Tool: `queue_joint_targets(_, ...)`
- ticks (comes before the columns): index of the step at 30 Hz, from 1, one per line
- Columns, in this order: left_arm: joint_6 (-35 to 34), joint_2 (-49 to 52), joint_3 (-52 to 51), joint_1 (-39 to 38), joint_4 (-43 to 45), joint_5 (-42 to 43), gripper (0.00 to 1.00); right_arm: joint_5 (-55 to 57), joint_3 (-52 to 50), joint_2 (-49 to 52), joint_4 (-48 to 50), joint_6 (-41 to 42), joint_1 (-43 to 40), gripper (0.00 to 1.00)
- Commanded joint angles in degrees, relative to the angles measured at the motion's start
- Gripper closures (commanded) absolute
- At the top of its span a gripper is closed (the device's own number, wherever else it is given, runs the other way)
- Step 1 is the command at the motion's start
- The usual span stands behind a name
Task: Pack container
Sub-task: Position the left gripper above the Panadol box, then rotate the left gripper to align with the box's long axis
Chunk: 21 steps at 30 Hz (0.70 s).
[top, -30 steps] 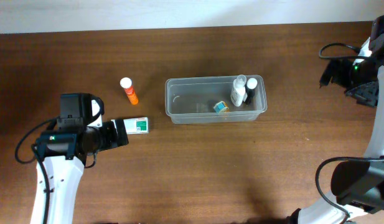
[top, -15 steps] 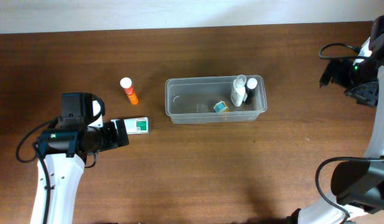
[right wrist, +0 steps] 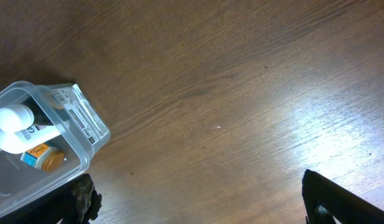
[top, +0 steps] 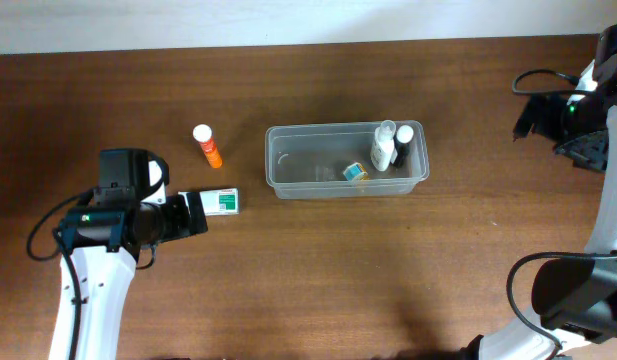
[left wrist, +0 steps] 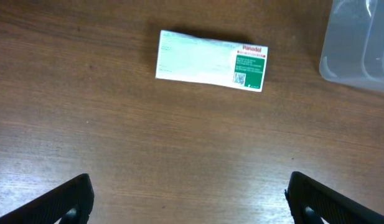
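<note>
Currently, left jaws: I am holding the left gripper well above the table, fingers standing wide apart with nothing between them. I am reading this as a line-up for a pick.
Just ahead of the left jaws: the box, white with a green end, is lying flat with its long side across the opening and is touching neither finger. Lying that way, it is too long for the jaws, needing a turn of the gripper before a close.
Ahead and slightly right of the left jaws: the orange tube is lying loose on the table, showing only from overhead.
Farther ahead and right of the left jaws: the container is sitting open on the table, well beyond the box.
Inside, at the end farthest from the left jaws: two white-capped bottles are leaning together beside a small blue-and-yellow item.
Right jaws: the right gripper is hanging with fingers spread and empty, and the container's bottle end is lying ahead and left of it, well apart. I am judging it parked clear of the work.
Cut off or unclear: both wrist views are cropping the rear of the fingers at the lower edge, the left wrist is catching only a container corner, and I am not making out the bottle labels.
</note>
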Motion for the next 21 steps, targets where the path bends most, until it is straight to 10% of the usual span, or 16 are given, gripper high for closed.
queue_joint_targets(1,-0.55,1.4,0.96,0.35,1.2,0.61,0.01,0.7,-0.02,0.15,0.0,0.26,-0.26,0.02)
queue_joint_targets(21,-3.54,13.2,0.98,6.93,8.81,-1.95,0.01,0.7,-0.02,0.15,0.0,0.26,-0.26,0.02)
